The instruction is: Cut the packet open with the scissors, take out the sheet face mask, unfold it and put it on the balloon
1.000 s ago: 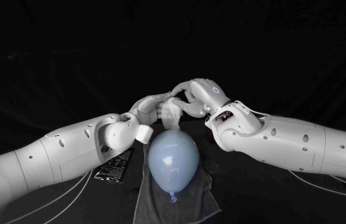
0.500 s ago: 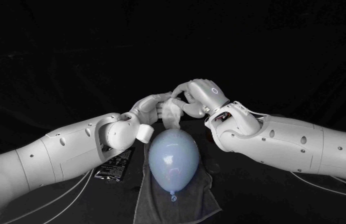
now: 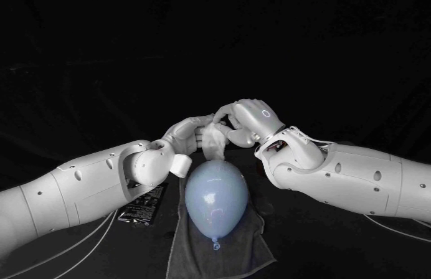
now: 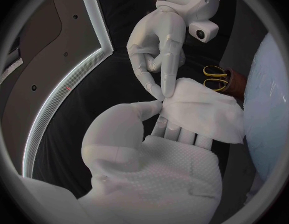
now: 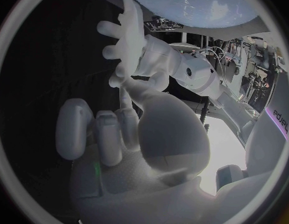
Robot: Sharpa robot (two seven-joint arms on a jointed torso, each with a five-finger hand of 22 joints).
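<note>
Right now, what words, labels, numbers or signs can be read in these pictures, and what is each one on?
Nothing can be quoted.
Black packet: pale print on its face, too small to read.
Right hand: a small ring mark on its back, no letters.
White casing at the right wrist view's rim: dark letters, turned and cut off, unreadable.
Sheet face mask: no print visible.
</note>
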